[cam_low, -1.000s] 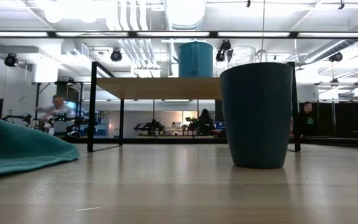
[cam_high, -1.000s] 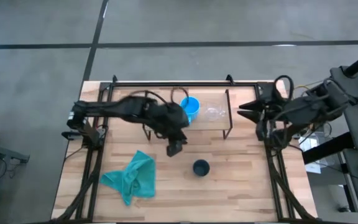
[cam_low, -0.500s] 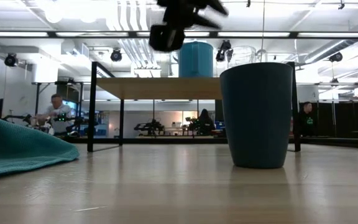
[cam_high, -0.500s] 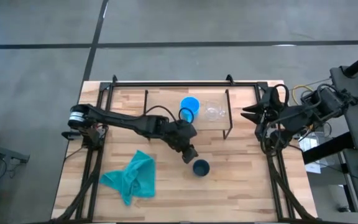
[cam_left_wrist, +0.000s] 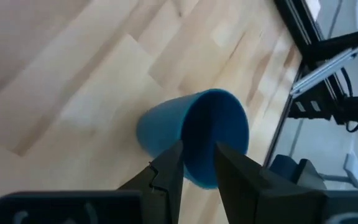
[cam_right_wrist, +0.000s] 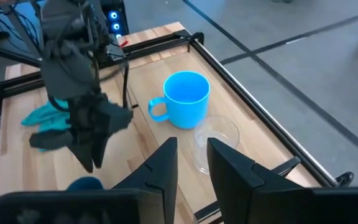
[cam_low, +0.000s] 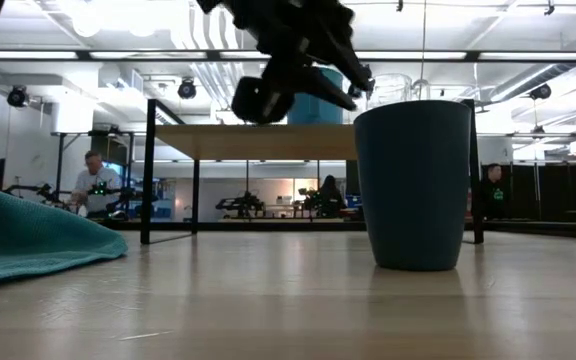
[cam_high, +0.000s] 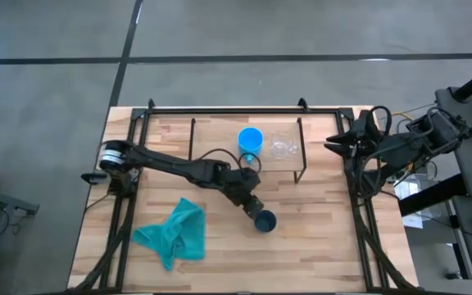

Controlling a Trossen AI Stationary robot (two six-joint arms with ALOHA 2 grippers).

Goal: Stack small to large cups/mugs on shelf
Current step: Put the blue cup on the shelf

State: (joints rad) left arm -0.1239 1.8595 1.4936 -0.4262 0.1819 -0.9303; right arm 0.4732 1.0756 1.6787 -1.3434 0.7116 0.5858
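Dark teal cup (cam_high: 265,220) stands upright on the counter (cam_high: 318,238), the left claw (cam_high: 253,209)'s parted, empty fingers above and to the side of its rim.

- In the left wrist view, the left gripper's (cam_left_wrist: 197,163) fingers cover the near rim of the dark teal cup (cam_left_wrist: 194,134).
- In the low view, the arm hides much of the blue mug (cam_low: 318,95) on the shelf (cam_low: 268,141).
- The clear glass (cam_high: 281,148) is barely discernible from above.

Mug (cam_high: 251,140) and glass (cam_high: 281,148) on shelf (cam_high: 220,156); cup (cam_high: 264,220) before it.
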